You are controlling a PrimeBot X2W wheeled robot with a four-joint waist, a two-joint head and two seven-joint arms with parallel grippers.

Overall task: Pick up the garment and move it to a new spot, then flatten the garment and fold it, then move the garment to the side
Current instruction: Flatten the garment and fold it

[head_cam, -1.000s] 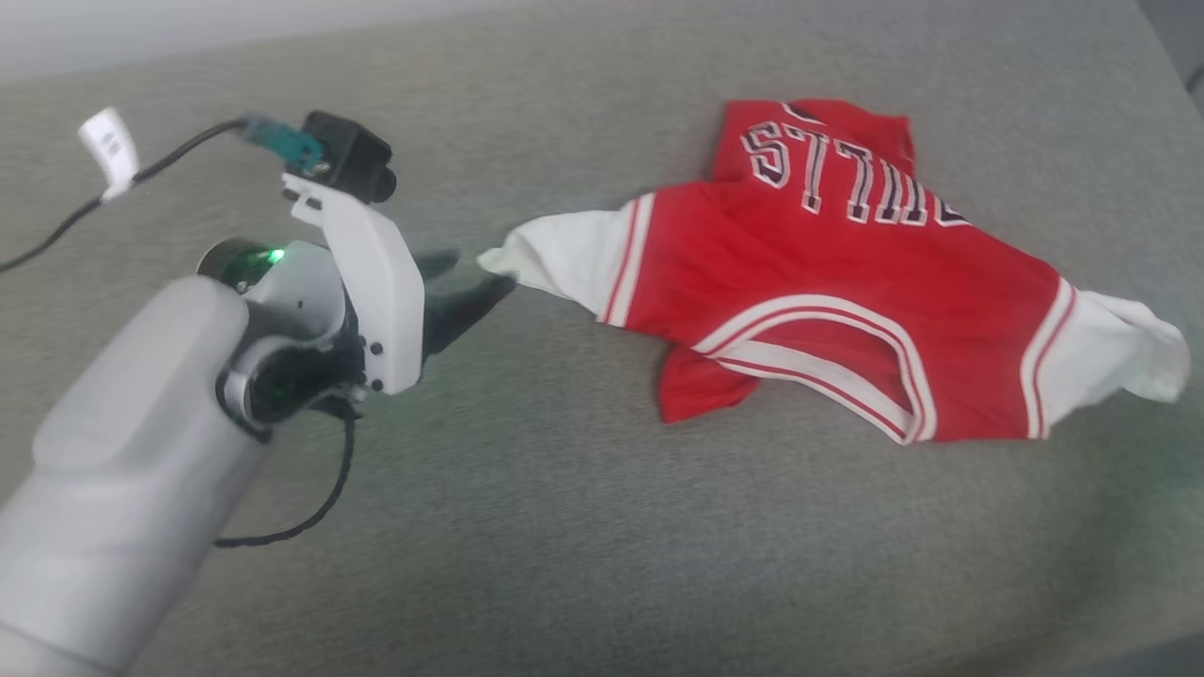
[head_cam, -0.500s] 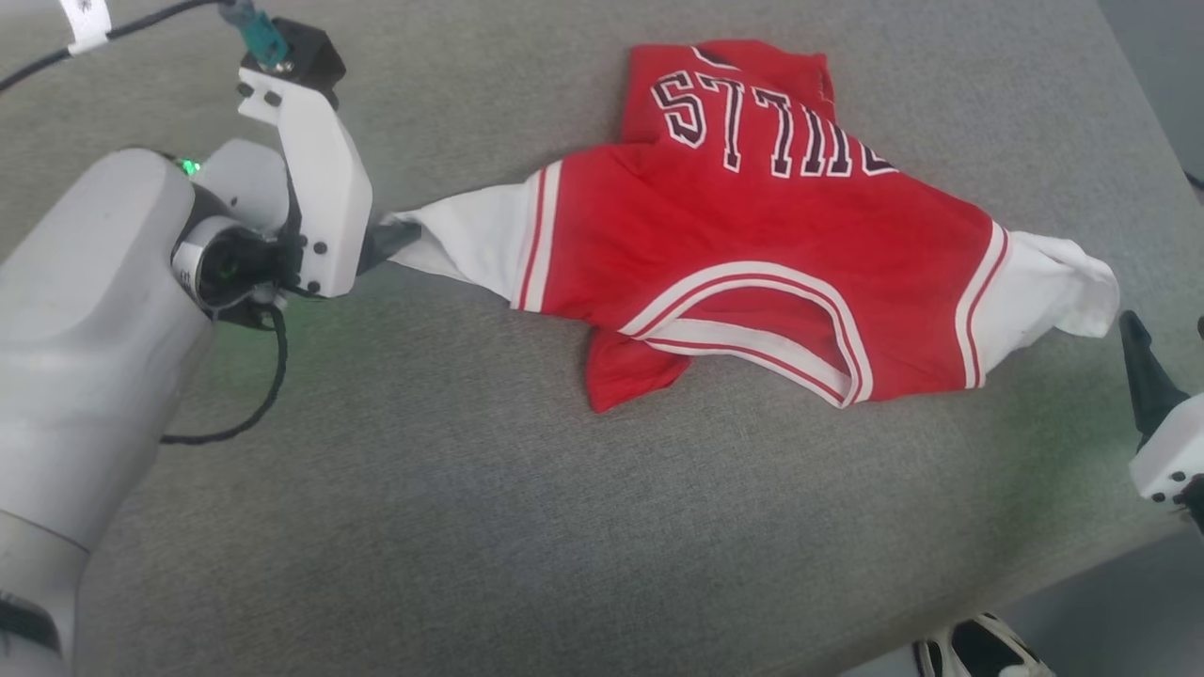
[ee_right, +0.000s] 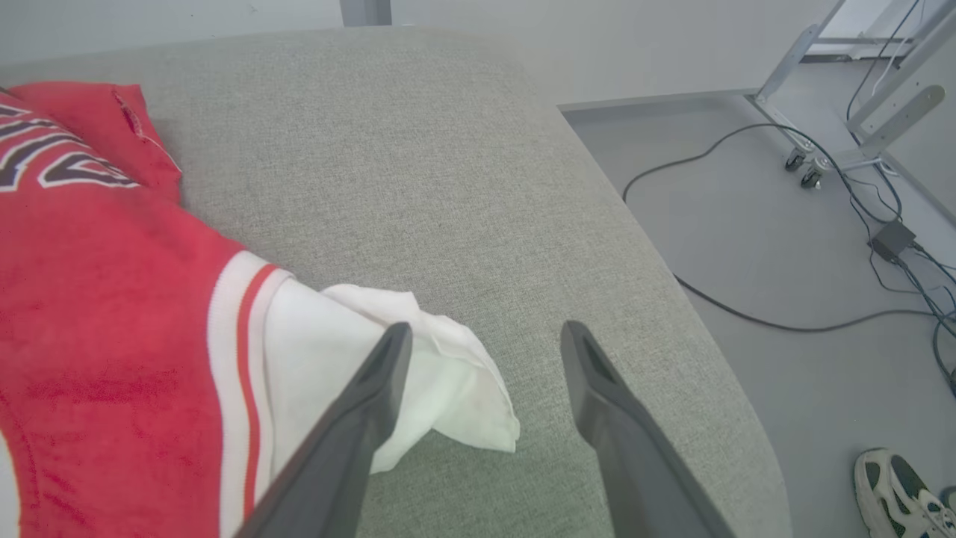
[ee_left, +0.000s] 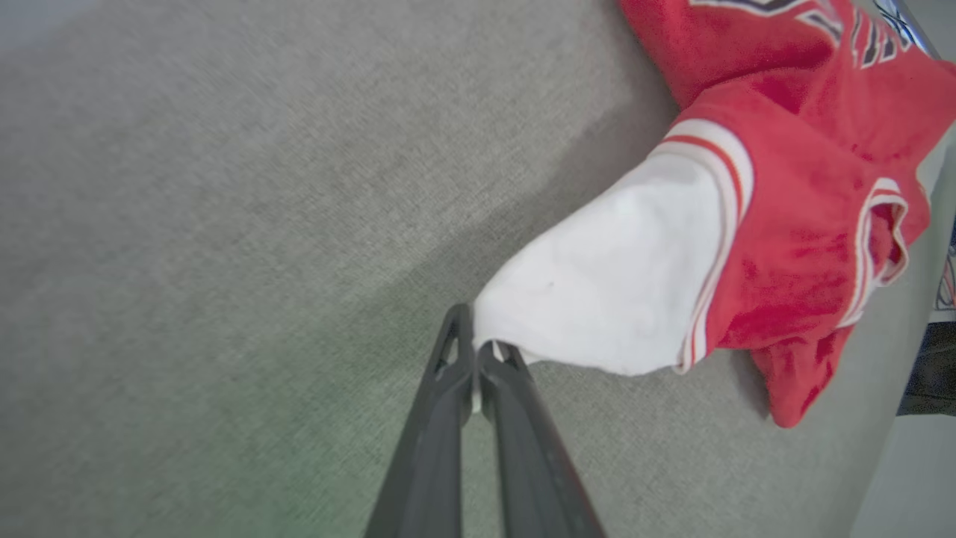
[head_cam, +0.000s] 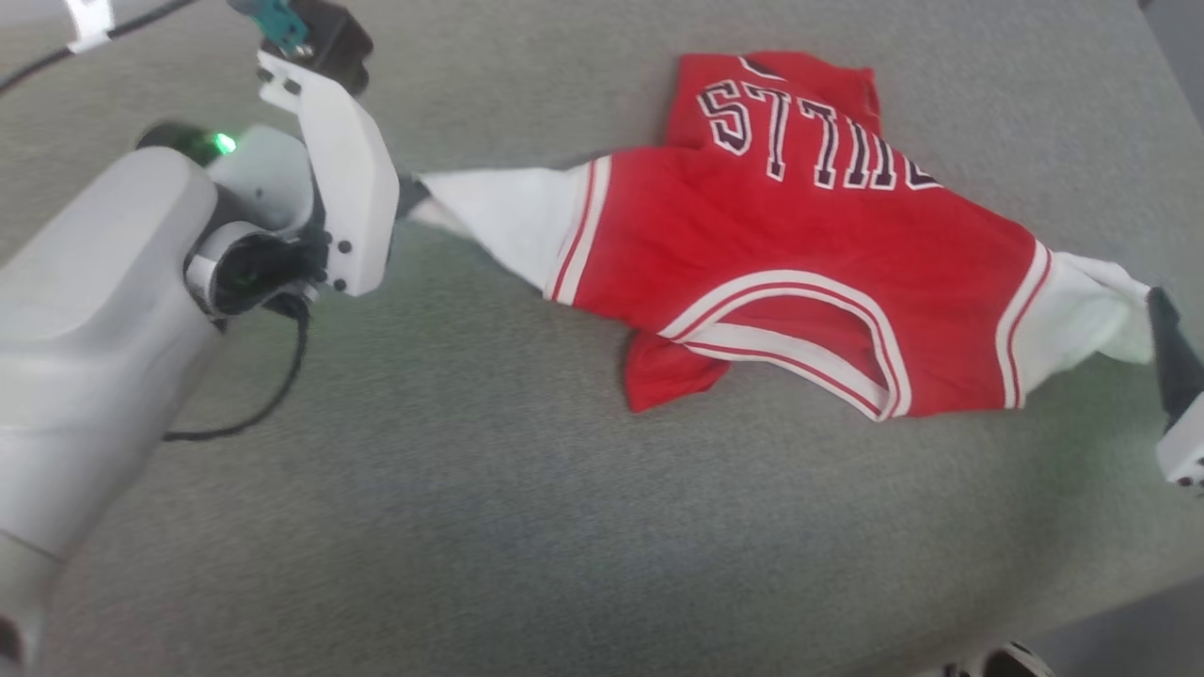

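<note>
Grey cushion (head_cam: 527, 527) held the garment (head_cam: 800, 244), one sleeve (head_cam: 508, 212) pinched in the left gripper (head_cam: 411, 196) at upper left; the wide-open right gripper (ee_right: 485, 332) probably needed a deep bite on the opposite cuff (ee_right: 448, 388) before lifting.

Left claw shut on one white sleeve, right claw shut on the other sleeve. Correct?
No. The right claw is open, its fingers not closed on the garment's other sleeve; the right wrist view shows it. The left claw is shut on one white sleeve.

Cables (ee_right: 821, 329) and a sneaker (ee_right: 892, 486) lie beside the grey cushion (ee_right: 418, 149).
</note>
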